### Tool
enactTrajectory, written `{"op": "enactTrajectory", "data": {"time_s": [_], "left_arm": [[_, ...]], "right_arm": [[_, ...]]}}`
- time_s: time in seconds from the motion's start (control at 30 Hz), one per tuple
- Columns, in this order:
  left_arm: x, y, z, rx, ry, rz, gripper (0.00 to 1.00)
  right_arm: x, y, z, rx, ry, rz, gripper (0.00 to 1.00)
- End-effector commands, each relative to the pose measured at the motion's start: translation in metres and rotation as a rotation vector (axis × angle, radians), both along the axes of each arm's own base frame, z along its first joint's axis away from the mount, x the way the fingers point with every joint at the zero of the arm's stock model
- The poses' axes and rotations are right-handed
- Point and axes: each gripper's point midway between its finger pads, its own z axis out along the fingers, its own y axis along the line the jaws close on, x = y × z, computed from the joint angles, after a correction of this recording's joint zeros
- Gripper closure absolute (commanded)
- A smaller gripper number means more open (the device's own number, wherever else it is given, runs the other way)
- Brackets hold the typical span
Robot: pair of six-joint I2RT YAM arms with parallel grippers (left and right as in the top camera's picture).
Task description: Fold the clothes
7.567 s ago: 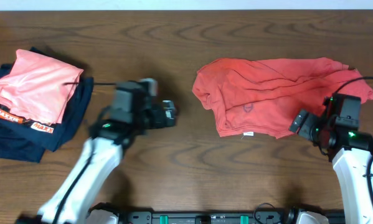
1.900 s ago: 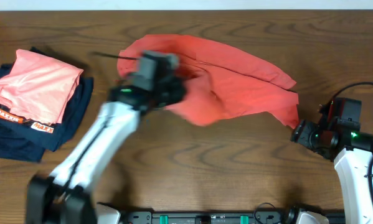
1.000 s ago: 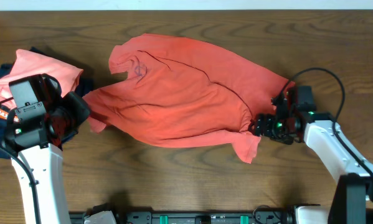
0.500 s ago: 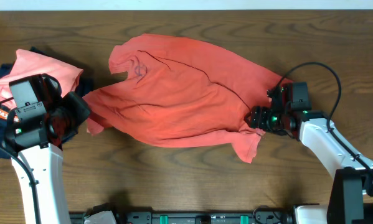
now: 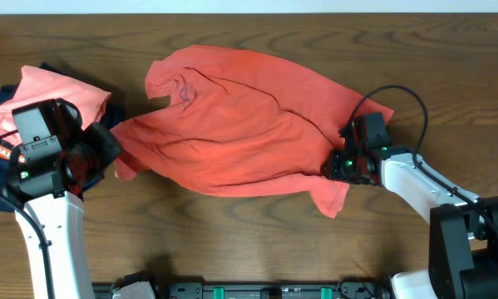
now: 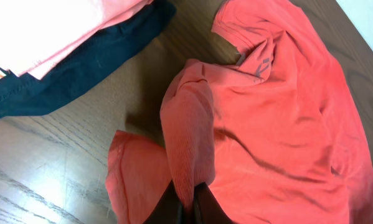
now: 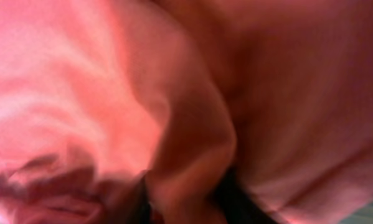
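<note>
The clothes (image 5: 240, 124), a coral-red t-shirt, lie crumpled and spread across the middle of the table. My left gripper (image 5: 103, 156) sits at the shirt's left end, shut on a raised fold of its fabric (image 6: 186, 143); in the left wrist view the fold runs down between the fingertips of the left gripper (image 6: 187, 206). My right gripper (image 5: 333, 166) is at the shirt's right edge, near a hanging corner. The right wrist view is filled with the red cloth (image 7: 111, 93), and a thick fold stands between the dark fingers of the right gripper (image 7: 187, 202).
A pile of folded garments lies at the far left: a paler salmon-pink one (image 5: 53, 104) on top of navy ones (image 6: 80, 68). My left arm (image 5: 45, 241) stands just in front of that pile. A black cable (image 5: 398, 95) loops above the right arm.
My right gripper has slid left into the shirt's right edge and is closing on a fold of it. The left gripper and the shirt's left part have moved to the left.
</note>
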Motion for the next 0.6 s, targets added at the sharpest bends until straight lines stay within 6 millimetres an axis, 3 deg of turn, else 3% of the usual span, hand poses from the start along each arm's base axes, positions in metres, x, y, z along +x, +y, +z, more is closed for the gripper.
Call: {"op": "enactTrajectory", "data": {"time_s": [0.0,0.1,0.2,0.27,0.3,0.37,0.43,0.57], "left_arm": [[-0.001,0.002,-0.003,0.010,0.011,-0.001,0.94],[-0.001,0.002,-0.003,0.011,0.011,-0.002,0.94],[-0.001,0.002,-0.003,0.011,0.011,-0.001,0.94],[-0.001,0.002,-0.003,0.011,0.011,-0.001,0.94],[-0.001,0.002,-0.003,0.011,0.011,-0.001,0.94],[-0.001,0.002,-0.003,0.011,0.011,-0.001,0.94],[-0.001,0.002,-0.003,0.010,0.011,-0.002,0.94],[-0.001,0.002,-0.003,0.010,0.011,-0.002,0.94]], "right_arm": [[0.027,-0.045,0.011,-0.157,-0.073,-0.146,0.89],[0.069,-0.077,0.062,-0.197,-0.225,-0.196,0.93],[0.107,-0.112,0.126,-0.222,-0.383,-0.242,0.94],[0.120,-0.128,0.157,-0.233,-0.439,-0.258,0.85],[0.122,-0.133,0.167,-0.232,-0.447,-0.264,0.71],[0.120,-0.131,0.170,-0.218,-0.436,-0.244,0.57],[0.107,-0.126,0.159,-0.208,-0.369,-0.214,0.36],[0.069,-0.118,0.123,-0.207,-0.191,-0.188,0.30]]}}
